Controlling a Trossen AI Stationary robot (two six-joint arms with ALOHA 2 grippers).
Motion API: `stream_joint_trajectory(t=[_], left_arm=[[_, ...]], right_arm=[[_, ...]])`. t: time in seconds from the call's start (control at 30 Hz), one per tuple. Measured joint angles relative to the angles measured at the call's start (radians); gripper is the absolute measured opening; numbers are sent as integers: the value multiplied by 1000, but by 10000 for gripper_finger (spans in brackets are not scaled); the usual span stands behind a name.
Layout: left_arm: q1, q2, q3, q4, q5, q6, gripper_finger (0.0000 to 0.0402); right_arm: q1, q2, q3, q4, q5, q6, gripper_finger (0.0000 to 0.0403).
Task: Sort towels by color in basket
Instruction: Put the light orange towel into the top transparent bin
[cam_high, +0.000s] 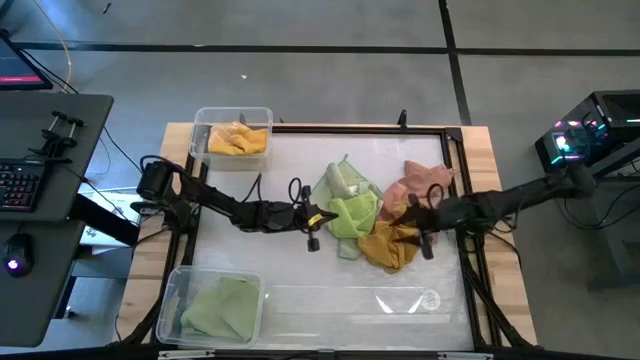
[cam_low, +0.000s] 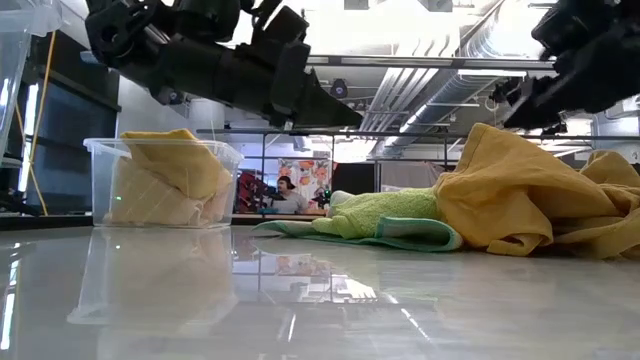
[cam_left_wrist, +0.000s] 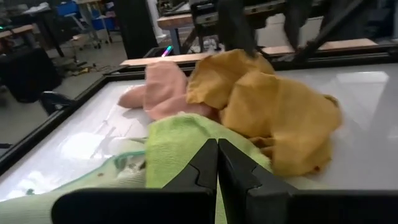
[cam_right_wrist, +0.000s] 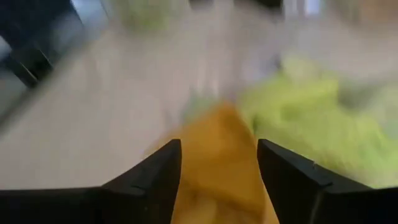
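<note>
With right gripper (cam_right_wrist: 217, 165) hanging open over the mustard towel (cam_high: 392, 243) to grab it, I'm parking left gripper (cam_left_wrist: 217, 163) closed beside the green towel (cam_high: 352, 212).

Left arm extended toward table centre, left gripper (cam_high: 313, 222) with fingers pressed together; right arm reaching in from the opposite side, right gripper (cam_right_wrist: 219, 163) fingers spread apart.

Two dark, jointed arms with black cables looped along them; the left gripper (cam_high: 312, 222) and right gripper (cam_high: 418, 232) have flat black tapered fingers.
</note>
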Motion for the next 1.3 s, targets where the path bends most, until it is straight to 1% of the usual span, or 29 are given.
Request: stream_joint_trajectory(t=[0.07, 0.13, 0.17, 0.23, 0.3, 0.37, 0.47, 0.53, 0.6, 0.67, 0.73, 0.77, 0.83, 0.87, 0.9, 0.97, 1.0, 1.03, 1.07, 1.1, 1.17, 1.2, 1.23, 1.3], left_arm=[[-14, 0, 4, 2, 0, 0, 0], [-29, 0, 6, 2, 0, 0, 0], [-36, 0, 6, 1, 0, 0, 0], [-44, 0, 6, 0, 0, 0, 0], [-47, 0, 6, 0, 1, 0, 0], [-47, 0, 6, -2, 0, 0, 0], [-47, 0, 6, -9, 0, 0, 0], [-51, 0, 6, -10, 0, 0, 0], [-70, 0, 6, -6, -14, 16, 0], [-104, 0, 13, -8, -76, 90, 0], [-139, 0, 30, -9, -155, 187, 0], [-153, 0, 39, -8, -184, 230, 0], [-175, 0, 66, -6, -213, 293, 0], [-183, 0, 81, -3, -219, 312, 0], [-188, 0, 100, -2, -218, 328, 0], [-195, -1, 132, 3, -190, 380, 0], [-200, -1, 146, 2, -170, 413, 0], [-202, -1, 158, 1, -144, 451, 1], [-204, -1, 169, 1, -120, 486, 2], [-204, -1, 181, 1, -95, 515, 4], [-203, -1, 201, 2, -35, 538, 12], [-200, -1, 209, 2, -1, 537, 18], [-195, -1, 216, 1, 36, 531, 25], [-184, -1, 228, 1, 112, 520, 43]], right_arm=[[36, 84, 102, -184, 85, 85, 212], [56, 172, 183, -351, 152, 220, 213], [60, 215, 209, -419, 164, 284, 213], [62, 298, 239, -489, 168, 389, 213], [63, 373, 244, -487, 152, 464, 213], [63, 450, 236, -444, 122, 500, 213], [63, 563, 231, -398, 113, 555, 204], [64, 625, 231, -387, 114, 594, 180], [75, 664, 234, -381, 118, 609, 138], [96, 673, 235, -381, 142, 605, 80], [118, 649, 231, -390, 165, 600, 26], [130, 626, 228, -398, 185, 596, 15], [150, 562, 226, -371, 254, 594, 22], [158, 524, 229, -353, 314, 592, 26], [166, 487, 230, -338, 404, 596, 28], [175, 427, 229, -298, 626, 617, 23], [179, 404, 229, -251, 732, 613, 16], [181, 389, 229, -192, 813, 578, 10], [181, 380, 229, -122, 861, 515, 7], [177, 379, 229, -32, 885, 436, 7], [159, 384, 230, 146, 862, 270, 13], [144, 393, 230, 239, 818, 190, 14], [128, 404, 230, 324, 751, 114, 14], [94, 433, 231, 424, 607, 1, 10]])
